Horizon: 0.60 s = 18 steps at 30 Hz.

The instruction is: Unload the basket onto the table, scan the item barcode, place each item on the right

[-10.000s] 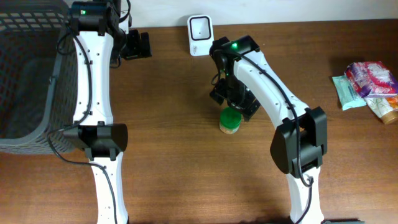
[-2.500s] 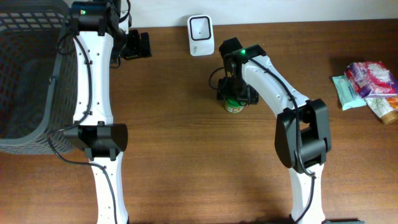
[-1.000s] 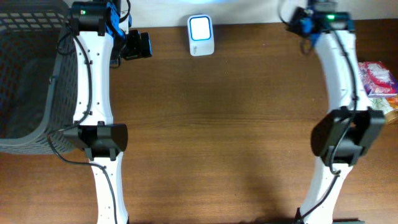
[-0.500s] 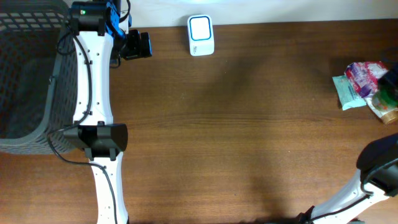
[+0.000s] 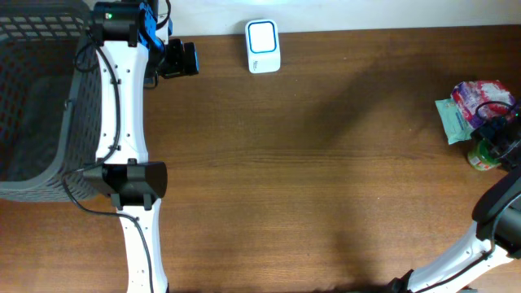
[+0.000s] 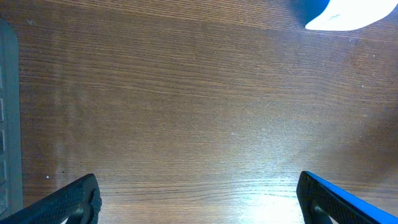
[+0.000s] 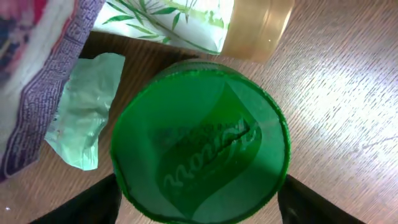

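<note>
Jar (image 7: 199, 143) now carried from scanner (image 5: 264, 36) to the right-hand pile (image 5: 480, 102), right tool (image 7: 196, 204) spreading off it, left tool (image 6: 199, 200) wide: scan apparently done.

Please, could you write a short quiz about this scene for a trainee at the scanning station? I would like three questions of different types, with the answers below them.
1. Multiple choice. Where on the table does the scanner stand?
A: at the near edge
B: at the far edge
C: in the middle

2. Fill in the word. The jar between the fingers of the right pincer has a ____ lid.

3. True or false. The left pincer grips something.

Key
1. B
2. green
3. False: it is open, with only bare wood below it.
</note>
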Tool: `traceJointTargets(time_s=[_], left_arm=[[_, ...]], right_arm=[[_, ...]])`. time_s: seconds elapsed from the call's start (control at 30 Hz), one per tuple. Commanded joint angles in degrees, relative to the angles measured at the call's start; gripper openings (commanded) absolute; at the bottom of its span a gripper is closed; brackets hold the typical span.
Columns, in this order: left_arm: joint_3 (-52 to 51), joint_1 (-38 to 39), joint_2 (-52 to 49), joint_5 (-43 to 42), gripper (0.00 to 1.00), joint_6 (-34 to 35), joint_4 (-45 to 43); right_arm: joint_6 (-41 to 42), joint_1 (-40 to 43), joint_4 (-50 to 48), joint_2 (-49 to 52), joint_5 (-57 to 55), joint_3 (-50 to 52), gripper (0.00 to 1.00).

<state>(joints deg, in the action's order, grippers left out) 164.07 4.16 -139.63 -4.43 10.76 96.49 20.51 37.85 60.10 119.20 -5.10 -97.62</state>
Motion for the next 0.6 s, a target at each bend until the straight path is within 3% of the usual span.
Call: traceJointTargets(time_s=[0.0,0.1,0.27,0.37,0.43,0.57], left_arm=[[-0.07,-0.07,0.46,0.22,0.99,0.09,0.04],[-0.04,-0.07,0.46,0.2,0.99,0.09,0.04],[-0.04,-0.04,0.46,0.2,0.99,0.09,0.04],[-0.07,-0.07,0.46,0.2,0.99,0.09,0.04],[-0.04,-0.07,0.46,0.2,0.99,0.09,0.04],[-0.04,-0.07,0.46,0.22,0.99,0.09,0.04]], right_arm=[[-0.13,0.04,3.58,-1.18,2.19,-3.37,0.78],[2.29,-0.46,15.67,-6.6,4.42,-13.18,0.88],[2.34,-7.37,29.33,-24.09,8.81,-13.7,0.99],[2.86,-14.84,28.7,-37.4,8.31,-6.49,0.99],[2.86,-20.63,27.21,-48.96,8.35,3.65,0.99],[2.86,-26.6,27.5,-61.18,9.84,18.8,0.99]])
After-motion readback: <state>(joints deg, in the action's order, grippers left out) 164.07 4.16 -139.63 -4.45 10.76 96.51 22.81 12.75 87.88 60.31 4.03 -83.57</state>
